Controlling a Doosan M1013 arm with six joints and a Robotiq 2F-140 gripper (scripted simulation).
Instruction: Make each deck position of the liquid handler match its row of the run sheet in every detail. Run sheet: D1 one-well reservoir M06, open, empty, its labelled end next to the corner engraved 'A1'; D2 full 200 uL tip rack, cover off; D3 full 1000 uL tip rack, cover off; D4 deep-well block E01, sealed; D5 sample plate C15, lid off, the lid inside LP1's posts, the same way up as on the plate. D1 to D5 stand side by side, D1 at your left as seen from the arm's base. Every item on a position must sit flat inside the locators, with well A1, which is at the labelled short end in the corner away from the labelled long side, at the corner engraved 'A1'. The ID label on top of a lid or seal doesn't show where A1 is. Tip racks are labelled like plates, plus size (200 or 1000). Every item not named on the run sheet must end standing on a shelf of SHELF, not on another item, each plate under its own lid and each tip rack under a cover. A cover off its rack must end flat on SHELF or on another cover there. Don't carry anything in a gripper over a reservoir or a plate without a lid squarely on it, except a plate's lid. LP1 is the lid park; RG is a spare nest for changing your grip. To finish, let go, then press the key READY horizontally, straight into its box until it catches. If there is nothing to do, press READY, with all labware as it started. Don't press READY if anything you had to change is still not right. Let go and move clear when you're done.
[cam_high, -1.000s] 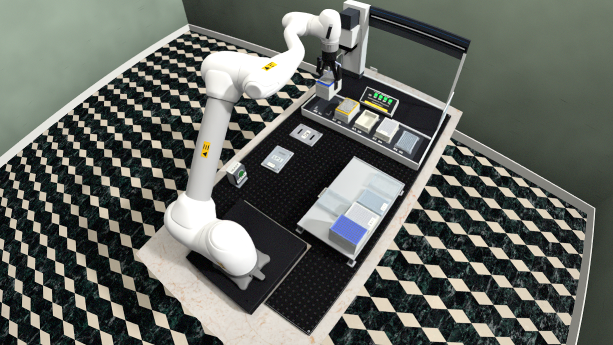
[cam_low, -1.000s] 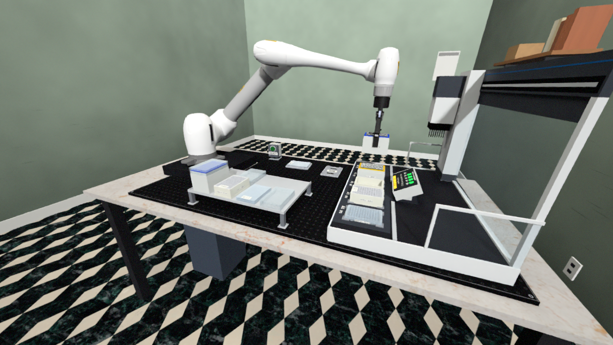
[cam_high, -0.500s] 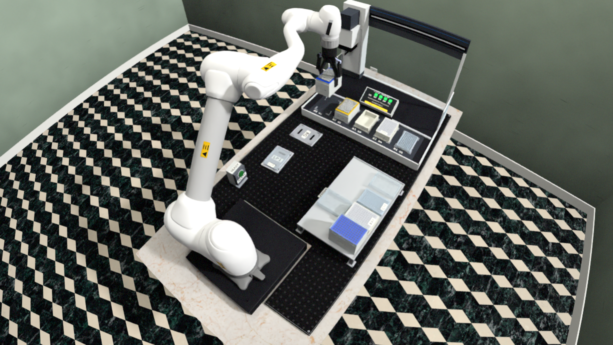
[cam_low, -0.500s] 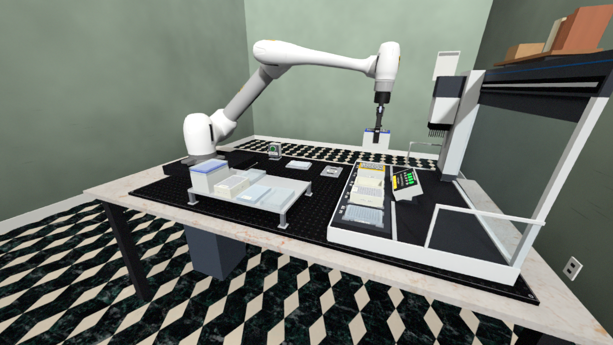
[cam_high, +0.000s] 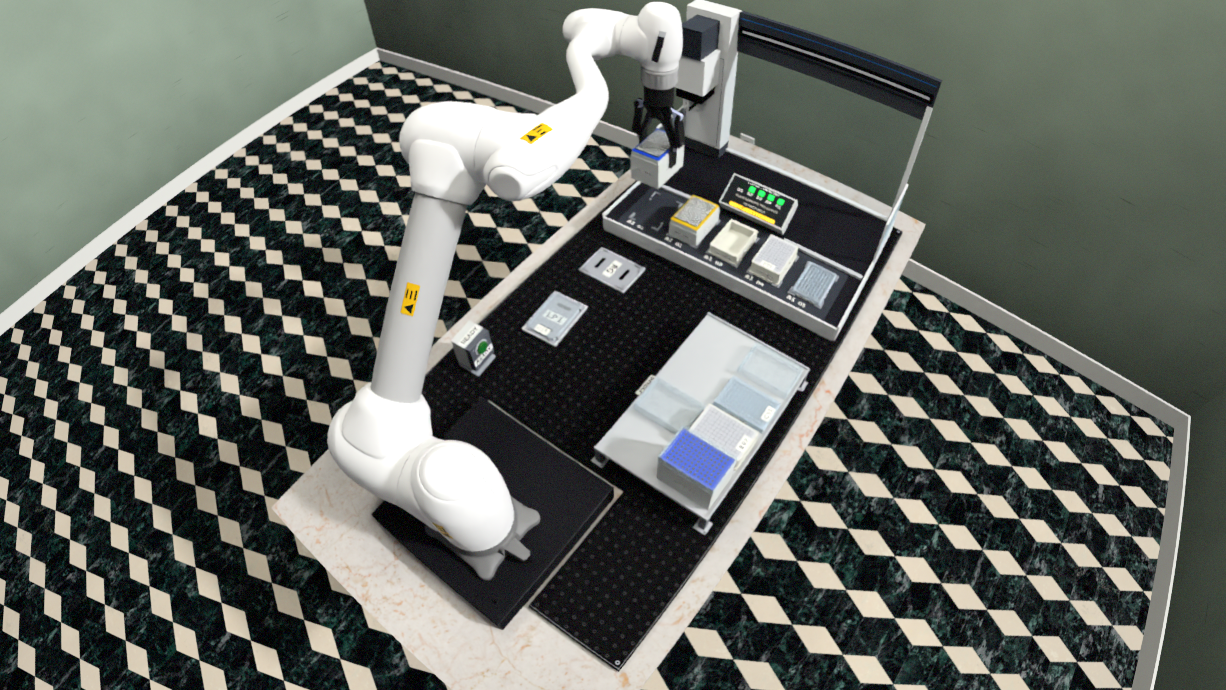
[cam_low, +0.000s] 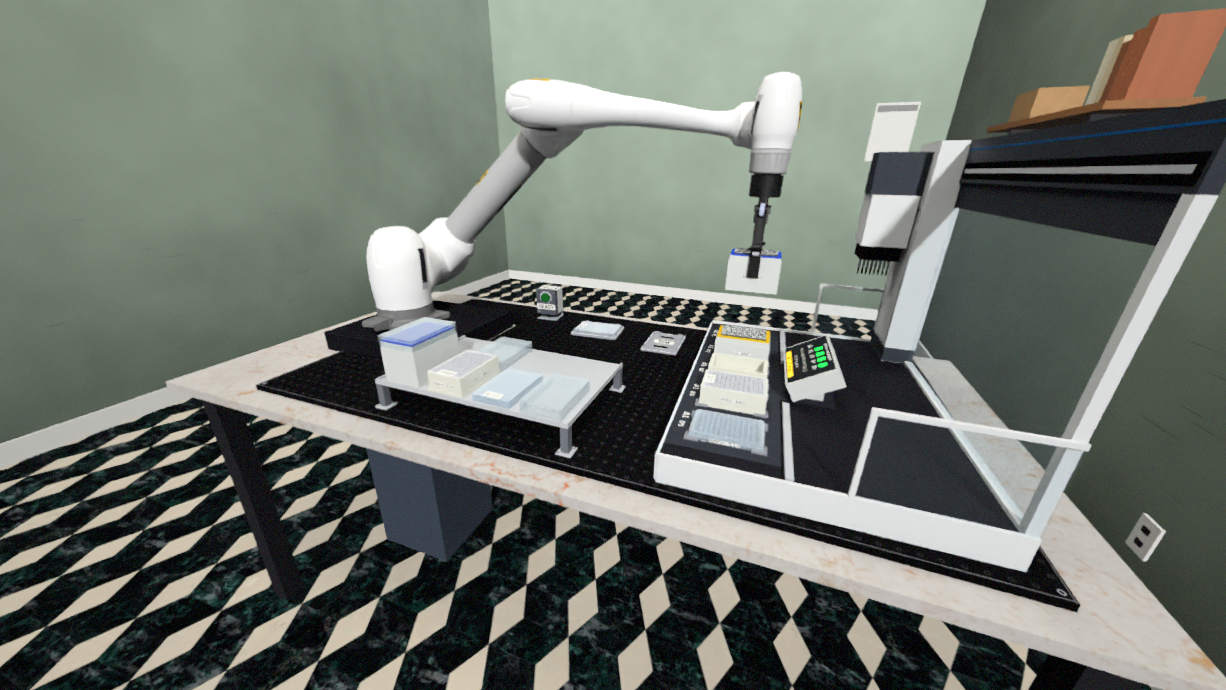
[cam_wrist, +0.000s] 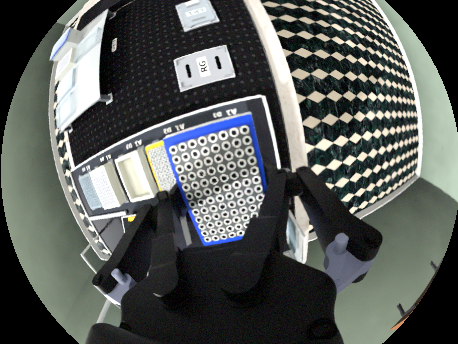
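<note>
My gripper (cam_high: 658, 141) (cam_low: 754, 261) (cam_wrist: 224, 173) is shut on a blue-rimmed tip rack (cam_high: 650, 162) (cam_low: 751, 274) (cam_wrist: 215, 181), uncovered and full of tips. It hangs level, well above the left end of the deck, over bare position D1 (cam_high: 636, 212). On the deck stand a yellow-rimmed tip rack (cam_high: 693, 217) (cam_low: 742, 339) (cam_wrist: 156, 166) at D2, an open white reservoir (cam_high: 735, 241) (cam_low: 735, 366) (cam_wrist: 133, 176) at D3, a white deep-well block (cam_high: 773, 259) (cam_low: 733, 392) at D4 and a clear plate (cam_high: 812, 282) (cam_low: 729, 428) at D5.
SHELF (cam_high: 677, 360) (cam_low: 591, 370) holds a blue-covered rack (cam_high: 696, 458) (cam_low: 417, 347), a white plate (cam_high: 723, 428) and clear lidded items. The RG nest (cam_high: 610, 269) (cam_wrist: 203, 70), LP1 (cam_high: 555, 318) (cam_wrist: 195, 12) and the READY key (cam_high: 478, 349) (cam_low: 547, 300) lie towards the arm's base. The pipetting head (cam_low: 883, 222) stands right of the gripper.
</note>
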